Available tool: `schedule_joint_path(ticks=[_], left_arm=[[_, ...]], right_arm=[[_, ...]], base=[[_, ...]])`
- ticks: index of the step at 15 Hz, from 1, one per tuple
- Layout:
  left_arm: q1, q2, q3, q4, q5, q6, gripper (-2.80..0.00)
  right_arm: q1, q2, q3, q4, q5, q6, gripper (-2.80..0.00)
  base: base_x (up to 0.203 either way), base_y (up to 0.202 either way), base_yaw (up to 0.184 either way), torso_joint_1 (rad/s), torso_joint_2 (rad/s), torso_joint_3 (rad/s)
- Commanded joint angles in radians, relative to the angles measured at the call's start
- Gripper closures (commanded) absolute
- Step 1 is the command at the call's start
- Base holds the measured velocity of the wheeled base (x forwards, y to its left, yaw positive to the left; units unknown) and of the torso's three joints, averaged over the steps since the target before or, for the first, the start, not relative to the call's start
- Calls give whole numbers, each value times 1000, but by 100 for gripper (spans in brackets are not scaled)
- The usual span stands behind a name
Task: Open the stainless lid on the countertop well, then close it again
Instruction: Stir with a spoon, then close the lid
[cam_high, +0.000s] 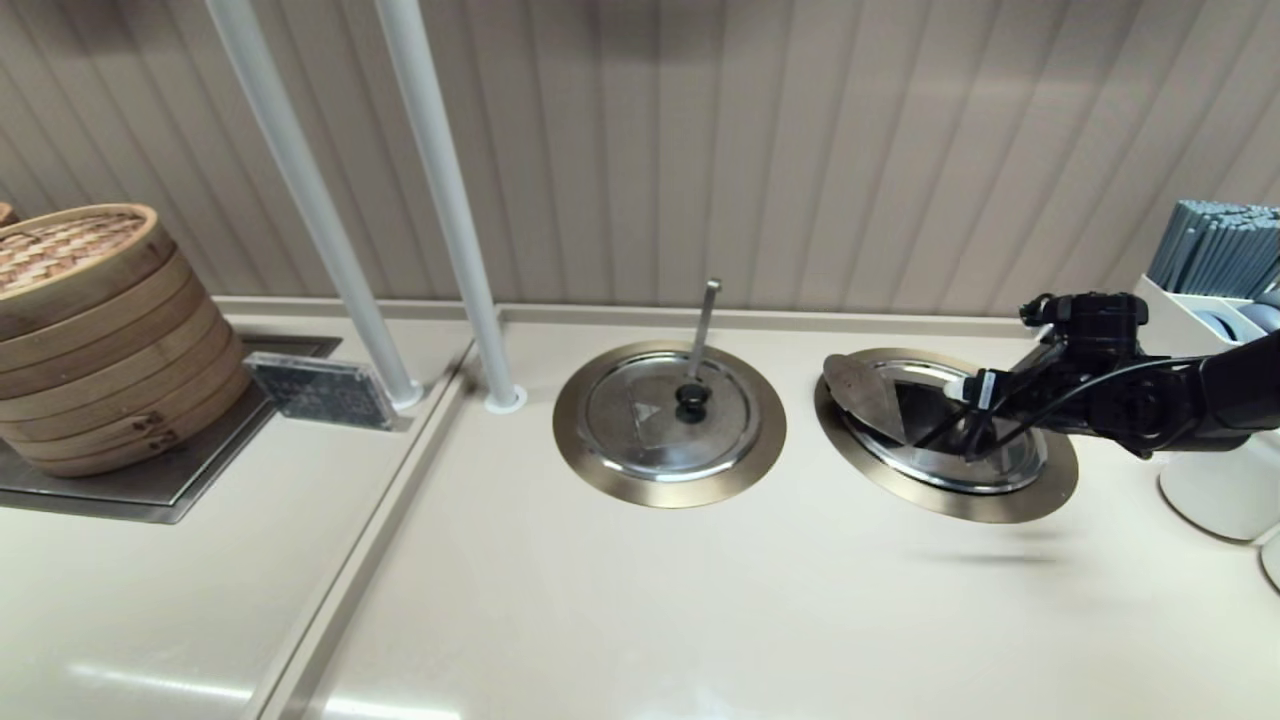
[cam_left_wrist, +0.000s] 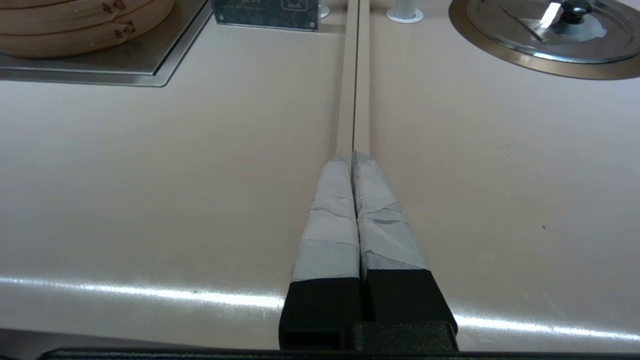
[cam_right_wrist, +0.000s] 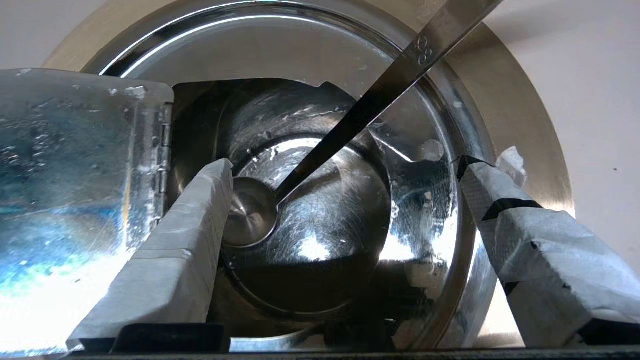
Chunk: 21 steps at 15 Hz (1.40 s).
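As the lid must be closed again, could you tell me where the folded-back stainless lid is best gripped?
Probably the folded-back flap of the stainless lid, pinched across its thin sheet away from the hinge; no knob shows. Bring the open right gripper in from over the open well, clear of the slanted ladle handle. The left gripper sits shut.

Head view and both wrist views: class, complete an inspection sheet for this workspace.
Surface: glossy beige countertop, seamed.
Job's things: round stainless lid, hinged flap folded up; brass-ringed countertop well open, steel ladle inside.
Clutter: stacked bamboo steamer; second lidded well, closed; white holder of grey chopsticks.
Grippers: right gripper over the open well, fingers apart; left gripper parked above the seam, fingers together.
Cables: black cable along right arm.
Surroundings: ribbed beige wall, white poles.
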Motion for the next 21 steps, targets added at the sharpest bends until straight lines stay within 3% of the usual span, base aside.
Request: schedule_joint_path(ticks=[1, 5, 7, 10, 15, 21], left_arm=[[0, 0, -1, -1, 0, 0, 0], [0, 0, 1, 1, 0, 0, 0], [0, 0, 0, -1, 0, 0, 0], [0, 0, 0, 0, 0, 0, 0], [0, 0, -1, -1, 0, 0, 0], [0, 0, -1, -1, 0, 0, 0]], right_arm=[[0, -79, 44, -2, -2, 3, -280], [37, -206, 90, 5, 11, -1, -280], [152, -284, 153, 2, 5, -42, -280], [298, -287, 188, -38, -182, -187, -280], [414, -271, 243, -55, -295, -392, -280], [498, -170, 220, -66, -378, -490, -280]], base=[[0, 0, 0, 0, 0, 0], [0, 0, 0, 0, 0, 0], [0, 0, 0, 0, 0, 0], [0, 0, 0, 0, 0, 0], [0, 0, 0, 0, 0, 0], [0, 0, 0, 0, 0, 0]])
